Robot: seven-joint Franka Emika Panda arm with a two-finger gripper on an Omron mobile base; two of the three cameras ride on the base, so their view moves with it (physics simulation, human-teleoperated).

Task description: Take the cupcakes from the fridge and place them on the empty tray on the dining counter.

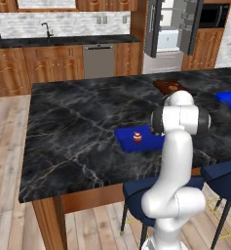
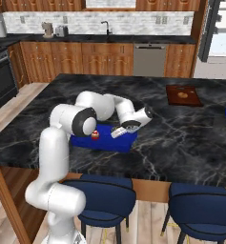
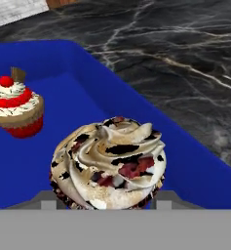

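The blue tray (image 2: 126, 141) lies on the black marble dining counter (image 2: 181, 138). In it stands the cupcake with white frosting and a red top (image 3: 15, 107), also small in the left base view as the red-topped cupcake (image 1: 137, 137). The chocolate cupcake (image 3: 109, 163), with swirled pale frosting, sits close before the hand camera over the tray floor (image 3: 63, 93). My gripper (image 2: 120, 130) hangs low over the tray's right part, and its fingers (image 3: 44, 199) flank the chocolate cupcake's base. The fridge (image 1: 173, 34) stands at the back with both doors swung out.
A reddish-brown wooden board (image 2: 183, 94) with a tan pastry lies on the counter's far right side. A second blue object (image 1: 229, 99) sits at the right edge. Blue stools (image 2: 105, 198) stand under the counter's near edge. My white arm (image 1: 178, 146) hides part of the tray.
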